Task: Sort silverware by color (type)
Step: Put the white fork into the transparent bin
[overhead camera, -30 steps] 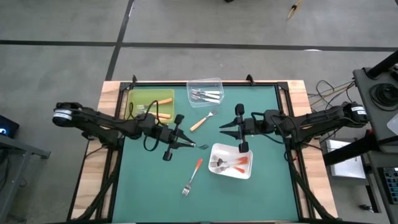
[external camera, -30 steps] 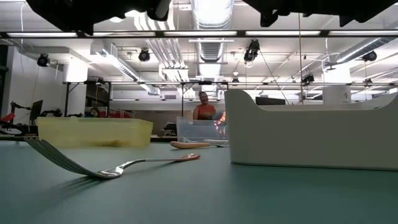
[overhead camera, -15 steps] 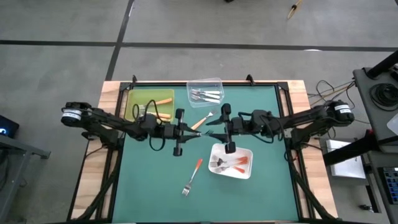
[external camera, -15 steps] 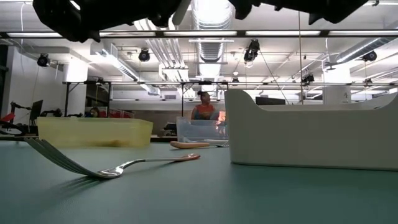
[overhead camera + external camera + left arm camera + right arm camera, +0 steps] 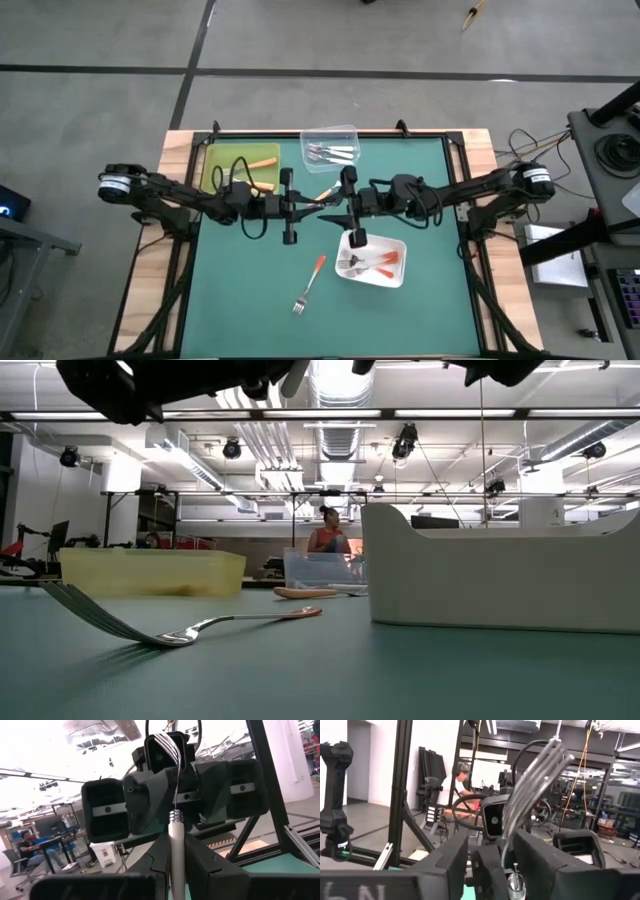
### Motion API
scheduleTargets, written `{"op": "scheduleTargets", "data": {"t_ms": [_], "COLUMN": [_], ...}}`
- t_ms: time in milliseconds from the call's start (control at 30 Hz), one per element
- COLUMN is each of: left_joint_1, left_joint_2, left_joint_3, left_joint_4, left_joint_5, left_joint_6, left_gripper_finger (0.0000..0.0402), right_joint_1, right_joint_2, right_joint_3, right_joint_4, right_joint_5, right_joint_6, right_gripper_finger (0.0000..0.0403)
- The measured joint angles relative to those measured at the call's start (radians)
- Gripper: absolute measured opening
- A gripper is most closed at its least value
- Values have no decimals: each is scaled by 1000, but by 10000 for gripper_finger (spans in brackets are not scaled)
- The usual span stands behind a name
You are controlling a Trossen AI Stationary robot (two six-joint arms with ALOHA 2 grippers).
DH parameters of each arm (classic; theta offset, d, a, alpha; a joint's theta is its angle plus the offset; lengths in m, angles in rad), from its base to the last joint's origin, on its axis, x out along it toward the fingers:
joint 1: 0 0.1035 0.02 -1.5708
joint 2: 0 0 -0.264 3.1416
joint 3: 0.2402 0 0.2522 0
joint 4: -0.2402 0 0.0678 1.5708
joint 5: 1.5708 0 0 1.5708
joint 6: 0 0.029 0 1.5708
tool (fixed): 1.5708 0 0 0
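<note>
Left wrist view is giving us the close-up: the left gripper's fingers (image 5: 150, 865) are clamping narrow on the pale handle of a fork (image 5: 173, 840), with its metal collar and curved neck sticking out past the fingertips. The tines are reaching right up to the face of the right gripper (image 5: 172, 785). That gripper's fingers (image 5: 447, 865) are standing wide, one on each side of the fork's head, and neither is touching it.

From above, the left gripper (image 5: 300, 205) and right gripper (image 5: 335, 200) are meeting nose to nose over the middle of the table (image 5: 420, 320).

A tan-handled fork (image 5: 324, 191) is lying under them. A red-handled fork (image 5: 310, 278) is lying nearer the front edge, beside the white tray (image 5: 398, 246) of red forks. The clear tray (image 5: 330, 132) and yellow tray (image 5: 225, 155) are sitting along the far edge.
</note>
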Motion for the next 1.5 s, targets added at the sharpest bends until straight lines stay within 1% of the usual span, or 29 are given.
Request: {"op": "scheduleTargets", "data": {"t_ms": [67,233,267,367,467,633,900,1000,1100,1167,1200,1333,1433,1500], "left_joint_1": [0,-1,-1,-1,-1,-1,0,2,6,8,8,8,9,19], "left_joint_2": [0,0,0,0,0,0,-3,-3,-25,-67,-97,-227,-323,-381], "left_joint_3": [0,0,0,0,0,0,0,0,0,0,0,0,-1,-2], "left_joint_4": [6,7,6,6,6,7,9,-7,-51,-107,-151,-352,-441,-486], "left_joint_5": [0,2,2,-4,-4,3,7,7,-2,-40,-74,-274,-399,-432], "left_joint_6": [0,-2,-4,-12,-24,-22,-47,-67,-67,-47,-23,97,174,204], "left_gripper_finger": [17,17,17,17,18,46,63,85,122,149,162,205,227,235], "right_joint_1": [0,0,0,0,2,4,4,4,4,2,0,-27,-82,-129], "right_joint_2": [15,31,31,26,23,18,18,18,5,-19,-32,-65,-63,-40], "right_joint_3": [18,24,22,19,18,17,15,15,14,14,14,21,70,122], "right_joint_4": [3,9,9,3,-2,-8,-37,-46,-91,-141,-170,-254,-364,-410], "right_joint_5": [1,9,19,54,57,56,79,82,144,207,240,347,388,395], "right_joint_6": [-2,5,4,19,16,24,24,24,20,6,0,-46,-63,-77], "right_gripper_finger": [120,28,20,12,10,8,8,8,8,8,8,8,8,8]}}
